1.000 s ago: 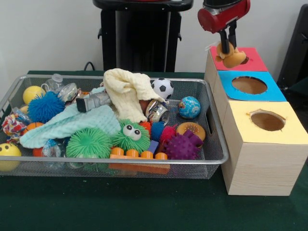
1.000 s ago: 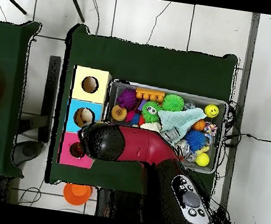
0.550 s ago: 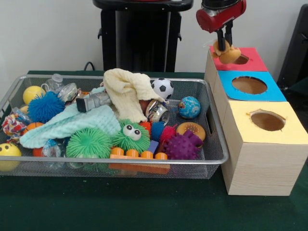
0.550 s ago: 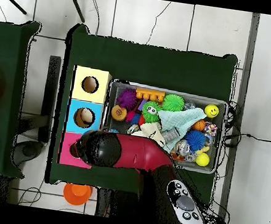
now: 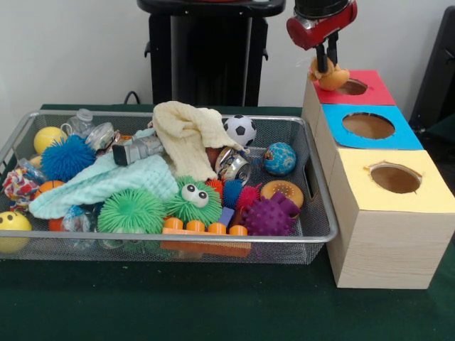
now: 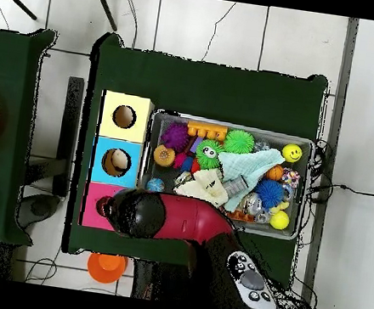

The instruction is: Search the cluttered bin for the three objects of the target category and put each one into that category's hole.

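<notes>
Now gripper point(image 5: 325, 62) around orange toy point(image 5: 330, 74)

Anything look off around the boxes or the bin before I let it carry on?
Nothing spilled or damaged. The gripper holds an orange plush toy at the red box, left of its hole rather than centred. The bin is cluttered, but everything stays inside.

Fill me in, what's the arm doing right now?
The gripper holds a small orange toy just over the red-topped box, beside its hole. The blue box and yellow box sit in line with it. The wire bin is full of balls, cloths and spiky toys.
</notes>
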`<state>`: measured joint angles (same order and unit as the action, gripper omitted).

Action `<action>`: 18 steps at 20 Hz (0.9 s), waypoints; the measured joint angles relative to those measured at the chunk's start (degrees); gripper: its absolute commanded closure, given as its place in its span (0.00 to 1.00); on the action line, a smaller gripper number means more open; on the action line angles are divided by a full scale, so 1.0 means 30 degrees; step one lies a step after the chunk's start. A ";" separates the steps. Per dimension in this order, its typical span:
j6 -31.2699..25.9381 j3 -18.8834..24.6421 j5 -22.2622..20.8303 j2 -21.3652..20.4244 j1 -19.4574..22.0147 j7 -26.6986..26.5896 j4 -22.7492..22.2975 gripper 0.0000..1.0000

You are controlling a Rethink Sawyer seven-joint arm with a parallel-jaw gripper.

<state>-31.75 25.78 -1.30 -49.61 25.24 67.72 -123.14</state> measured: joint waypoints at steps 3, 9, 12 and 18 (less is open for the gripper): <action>0.0000 0.0000 0.0318 0.0069 0.0002 0.0000 -0.0022 1.00; 0.0000 0.0000 0.0812 0.0071 0.0010 0.0000 -0.0072 1.00; 0.0012 0.0019 0.1048 0.0071 0.0057 0.0000 -0.0188 1.00; 0.0536 0.0088 0.1503 0.0226 0.0216 0.0000 -0.0825 1.00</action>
<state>-30.14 26.05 3.20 -48.93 25.88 67.72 -125.61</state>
